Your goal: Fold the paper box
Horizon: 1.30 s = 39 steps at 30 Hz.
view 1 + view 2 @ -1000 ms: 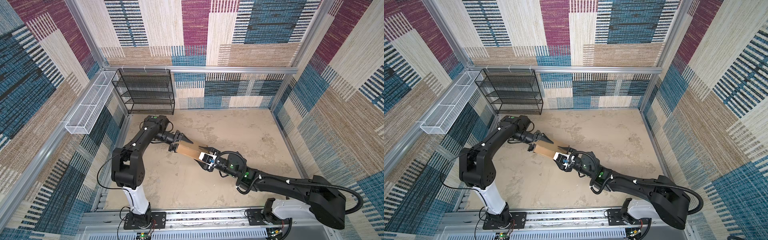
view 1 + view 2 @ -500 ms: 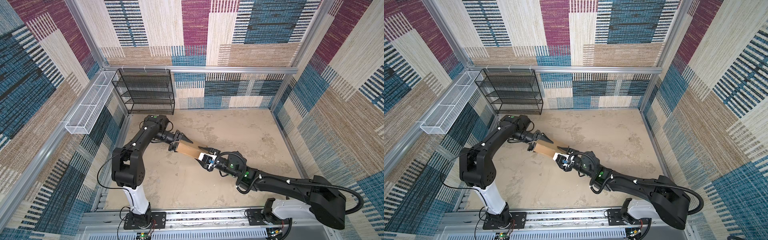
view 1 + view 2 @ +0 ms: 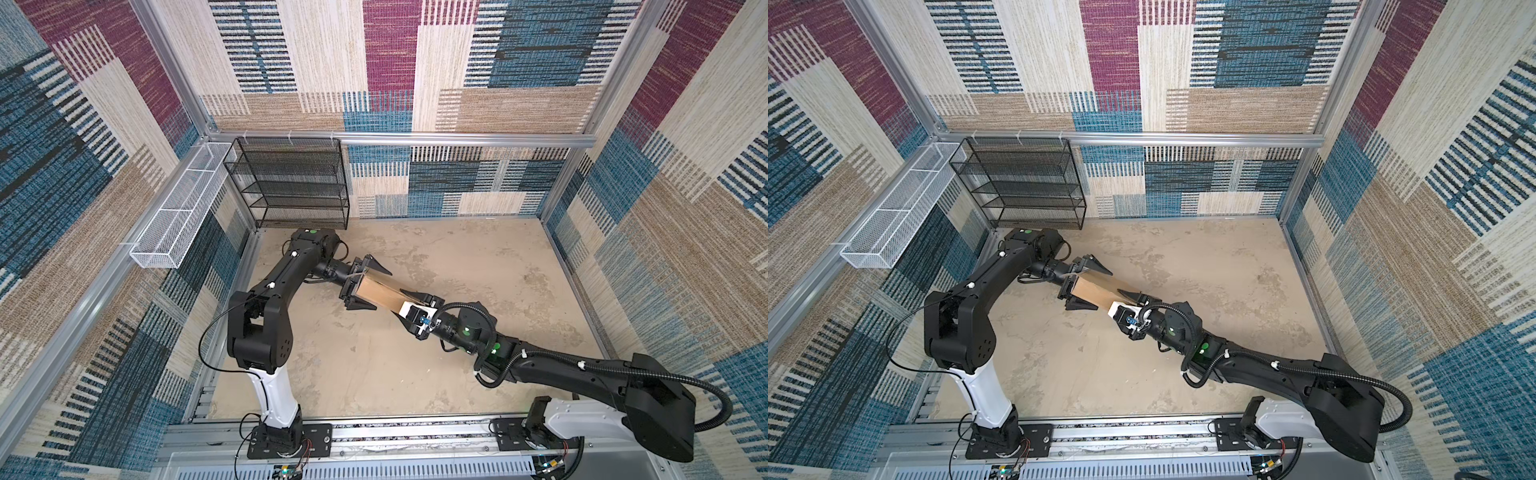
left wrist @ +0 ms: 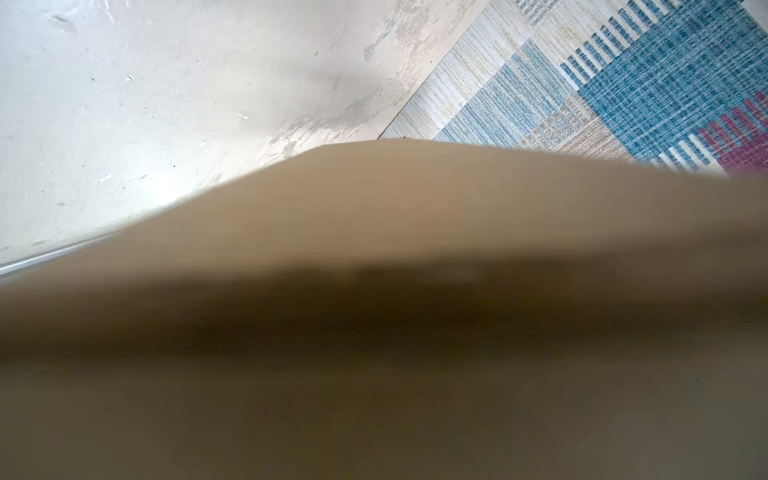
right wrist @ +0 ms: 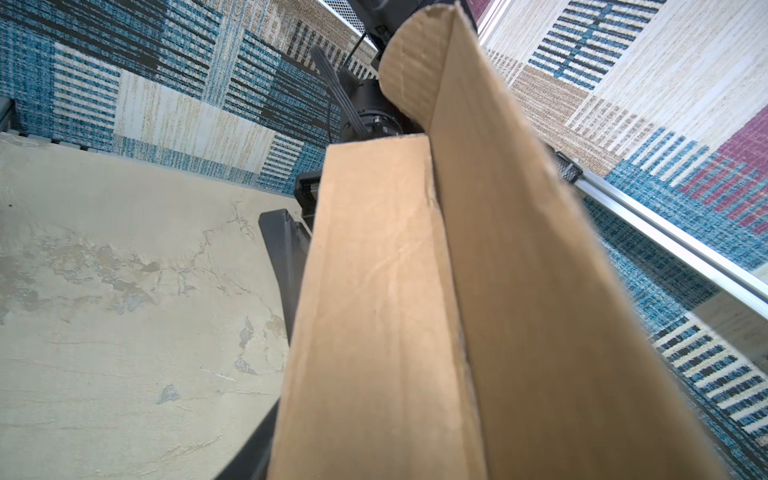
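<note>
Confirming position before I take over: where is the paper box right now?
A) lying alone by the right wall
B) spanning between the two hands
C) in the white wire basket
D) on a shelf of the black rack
B: in both top views the paper box runs from the left hand to the right hand over the middle of the table.

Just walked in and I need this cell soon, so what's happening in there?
Two robot arms are working on the paper box, a partly folded brown cardboard piece stretched between them over the table. The right gripper has its jaws closed on one end. The left gripper is at the opposite end, jaws spread wide on either side of it, not clamping. A rounded flap sticks out loose, so the folding is unfinished.
</note>
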Tool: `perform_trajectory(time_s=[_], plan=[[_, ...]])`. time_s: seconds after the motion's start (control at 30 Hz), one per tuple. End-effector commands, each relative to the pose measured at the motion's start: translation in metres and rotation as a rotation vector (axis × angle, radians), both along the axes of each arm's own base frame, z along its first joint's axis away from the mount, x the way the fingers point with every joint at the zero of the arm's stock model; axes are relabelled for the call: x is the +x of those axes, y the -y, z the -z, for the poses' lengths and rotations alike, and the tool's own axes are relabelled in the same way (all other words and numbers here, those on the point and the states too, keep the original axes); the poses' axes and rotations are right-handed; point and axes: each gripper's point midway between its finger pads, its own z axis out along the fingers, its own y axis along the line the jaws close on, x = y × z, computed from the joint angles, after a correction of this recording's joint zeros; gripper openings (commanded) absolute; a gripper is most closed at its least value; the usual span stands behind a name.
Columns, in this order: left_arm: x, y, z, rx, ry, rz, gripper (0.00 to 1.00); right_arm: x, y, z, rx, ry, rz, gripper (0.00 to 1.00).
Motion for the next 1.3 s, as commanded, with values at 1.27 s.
perform_trajectory(time_s=[1.27], plan=[[0.039, -0.142, -0.068, 0.593, 1.432, -0.371, 0.89, -0.015, 0.023, 0.039, -0.081, -0.356, 0.047, 0.48]])
